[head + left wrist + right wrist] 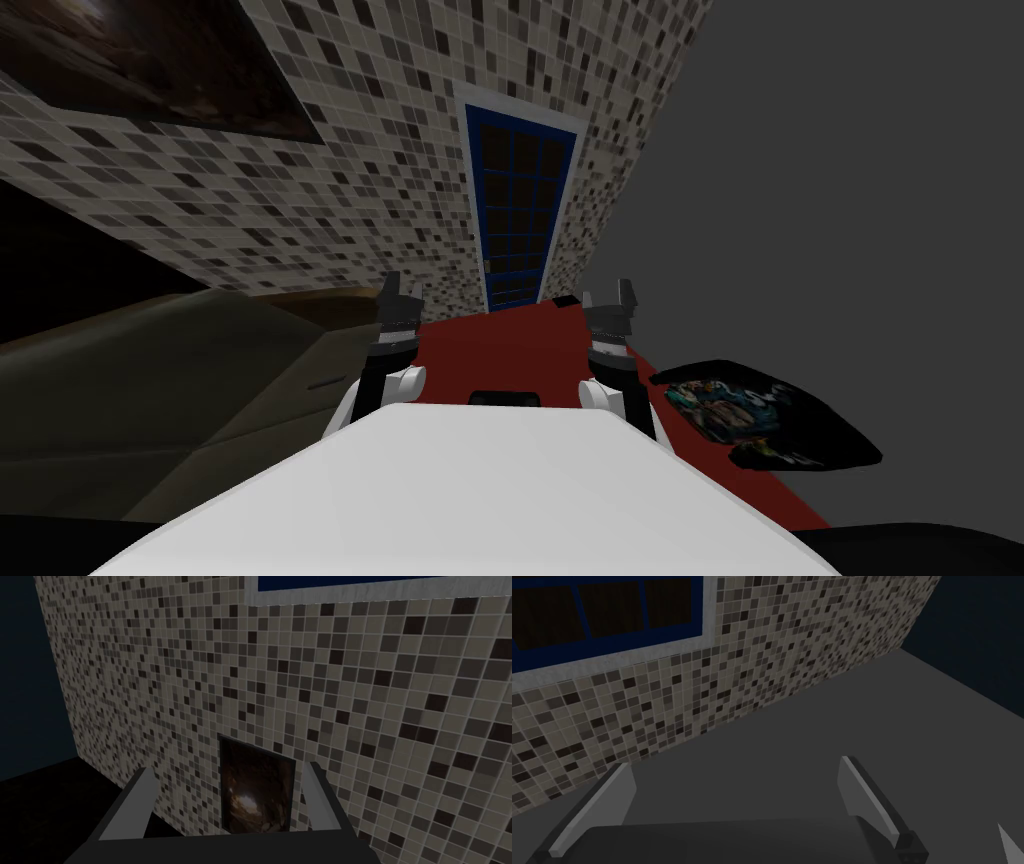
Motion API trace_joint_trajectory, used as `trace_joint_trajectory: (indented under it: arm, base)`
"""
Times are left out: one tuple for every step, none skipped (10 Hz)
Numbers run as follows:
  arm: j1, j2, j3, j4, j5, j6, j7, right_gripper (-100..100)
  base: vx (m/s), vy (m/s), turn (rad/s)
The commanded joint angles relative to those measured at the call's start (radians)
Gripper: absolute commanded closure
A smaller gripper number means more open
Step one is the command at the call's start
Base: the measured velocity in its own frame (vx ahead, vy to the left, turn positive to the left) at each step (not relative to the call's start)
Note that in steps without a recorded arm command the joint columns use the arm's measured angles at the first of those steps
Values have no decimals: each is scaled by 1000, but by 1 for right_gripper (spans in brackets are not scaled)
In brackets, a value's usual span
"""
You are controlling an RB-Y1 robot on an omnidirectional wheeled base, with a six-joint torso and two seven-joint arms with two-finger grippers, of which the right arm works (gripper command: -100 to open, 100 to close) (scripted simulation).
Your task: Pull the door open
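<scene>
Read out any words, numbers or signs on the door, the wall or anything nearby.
No readable text anywhere.
The door: blue, no lettering or number.
The picture on the tiled wall: dark brown image, no words.
The dark shape to my right: colourful patch, too blurred to read.
</scene>
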Motion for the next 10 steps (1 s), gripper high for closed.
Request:
trace_joint_trajectory:
  arm:
    - [-3, -8, 2, 35, -26, -17, -29, -100]
    - [-5, -12, 4, 52, -39, -26, -43, -100]
    - [-7, -16, 5, 70, -53, -34, -58, -100]
    - [-8, -18, 6, 82, -62, -40, -69, -100]
    - [-10, -23, 7, 106, -80, -53, -89, -100]
    - [-12, -28, 9, 131, -99, -65, -110, -100]
    - [-14, -31, 10, 146, -110, -72, -122, -100]
    - [-15, -34, 11, 161, -122, -80, -135, -100]
    - [-18, -39, 13, 192, -145, -95, -161, -100]
    - [-20, -42, 14, 207, -157, -103, -174, -100]
  base:
    - [96, 17, 200]
    - [149, 29, 217]
    - [152, 61, 145]
    - [137, 59, 96]
    - [123, 43, 149]
    - [128, 18, 216]
    - [116, 9, 183]
    - [108, 14, 115]
    - [140, 28, 192]
    - [139, 44, 188]
